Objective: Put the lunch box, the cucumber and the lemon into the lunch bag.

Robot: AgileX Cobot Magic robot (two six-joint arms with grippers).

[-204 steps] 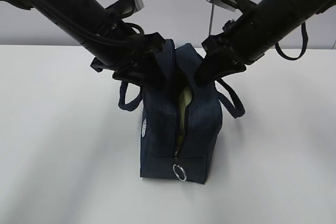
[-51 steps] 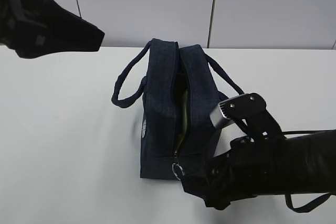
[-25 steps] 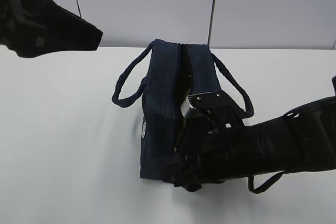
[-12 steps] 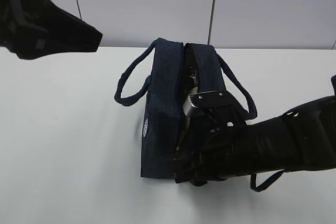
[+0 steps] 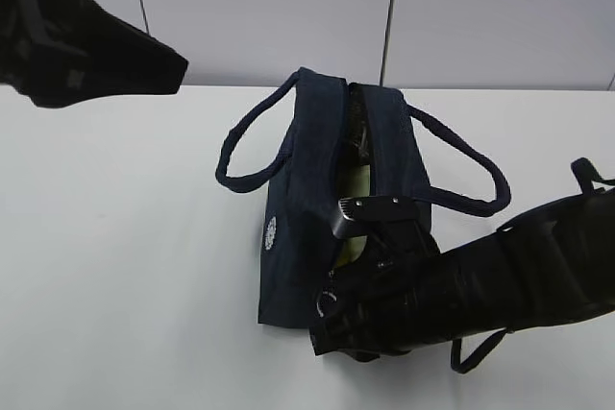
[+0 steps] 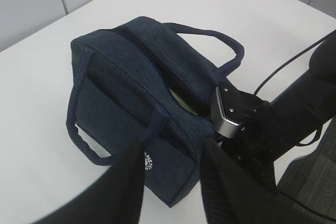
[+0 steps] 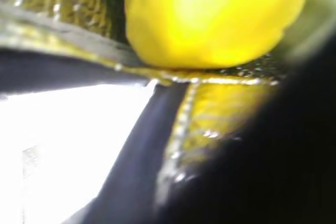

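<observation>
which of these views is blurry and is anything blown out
Right wrist view: badly out of focus, the lemon a soft yellow blob, the white area at lower left overexposed. Left wrist view: the lunch bag sharp, dark foreground shapes blurred. Exterior view: evenly lit, fairly sharp.

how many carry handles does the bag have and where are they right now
2. One handle loops out on the left side of the lunch bag; the other handle loops out on its right side, above the right arm reaching in at the bag's near end.
</observation>
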